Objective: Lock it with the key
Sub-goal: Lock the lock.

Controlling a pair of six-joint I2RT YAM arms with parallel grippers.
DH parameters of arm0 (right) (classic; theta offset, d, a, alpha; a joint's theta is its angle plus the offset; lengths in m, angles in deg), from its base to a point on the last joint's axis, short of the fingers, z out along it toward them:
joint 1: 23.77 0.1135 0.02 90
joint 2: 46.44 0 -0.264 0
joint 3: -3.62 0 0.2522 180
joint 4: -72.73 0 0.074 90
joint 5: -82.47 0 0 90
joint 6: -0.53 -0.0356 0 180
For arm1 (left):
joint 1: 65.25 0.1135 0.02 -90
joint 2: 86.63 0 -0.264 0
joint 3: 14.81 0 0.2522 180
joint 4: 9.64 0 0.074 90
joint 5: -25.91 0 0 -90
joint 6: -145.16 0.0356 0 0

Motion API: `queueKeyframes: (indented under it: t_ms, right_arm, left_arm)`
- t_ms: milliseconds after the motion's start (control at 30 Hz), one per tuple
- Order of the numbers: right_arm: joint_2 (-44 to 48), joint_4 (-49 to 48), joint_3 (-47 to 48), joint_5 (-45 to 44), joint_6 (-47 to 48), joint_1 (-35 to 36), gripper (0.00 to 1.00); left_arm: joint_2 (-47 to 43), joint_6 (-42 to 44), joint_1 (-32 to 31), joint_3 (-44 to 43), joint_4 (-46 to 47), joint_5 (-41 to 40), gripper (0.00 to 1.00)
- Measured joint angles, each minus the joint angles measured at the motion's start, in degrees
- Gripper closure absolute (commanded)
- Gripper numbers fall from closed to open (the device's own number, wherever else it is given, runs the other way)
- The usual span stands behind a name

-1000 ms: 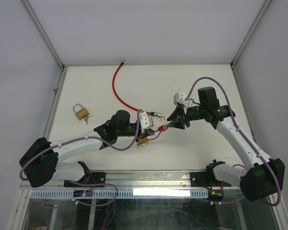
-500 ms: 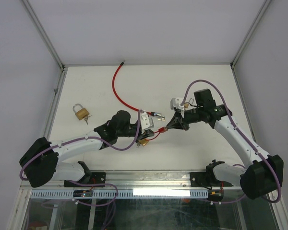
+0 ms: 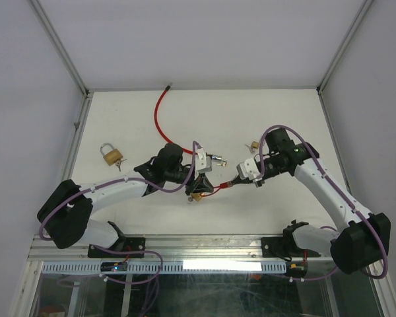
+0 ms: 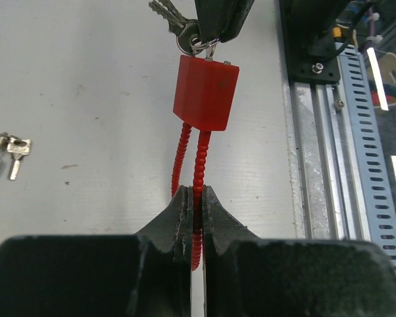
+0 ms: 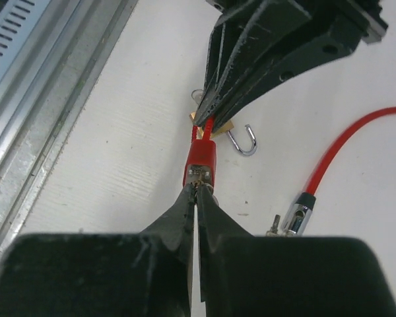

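Red plastic padlock (image 4: 206,92) is the star here, hanging in the air between the two arms, a bit above the white table (image 3: 284,112) near its middle. We've got the left gripper (image 4: 195,198) clamped tight on the lock's ribbed shackle (image 4: 199,158), the loop running from the fingers up to the body. At the other end, the right gripper (image 5: 197,191) has its fingers pressed together right at the keyhole face, and as far as we can see it's pinching the key (image 4: 210,47) there, with a couple of spare keys dangling off the ring beside it.

Down on the table under the left gripper we can spot a small brass lock with an open silver shackle (image 5: 245,142). A bigger brass padlock (image 3: 110,154) sits well off to the left, near the table edge. A long red cable (image 3: 160,122) curves from the back edge toward the middle, ending in a silver tip. There are also some loose keys (image 4: 12,148) lying flat close by.
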Motion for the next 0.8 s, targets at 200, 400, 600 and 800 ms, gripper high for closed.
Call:
queueKeyframes:
  t_ms: [200,400,600,800]
  right_arm:
    - [0.94,2.69,0.24,-3.58,14.27,1.77,1.0]
    - [5.7,0.26,-1.36,-7.19,18.88,2.6,0.95]
    - [7.65,-1.07,-1.42,-9.2,18.05,2.45,0.66]
    - [12.09,-2.08,-1.88,-8.39,11.74,0.55,0.46]
  left_arm:
    - [5.11,-0.85,1.42,-3.15,-2.6,7.48,1.0]
    - [8.28,-1.55,2.43,-5.66,-2.97,11.82,1.0]
    - [8.28,-1.9,2.54,-6.03,-4.17,10.75,1.0]
    - [8.13,-2.45,2.54,-6.03,-4.59,6.54,1.0]
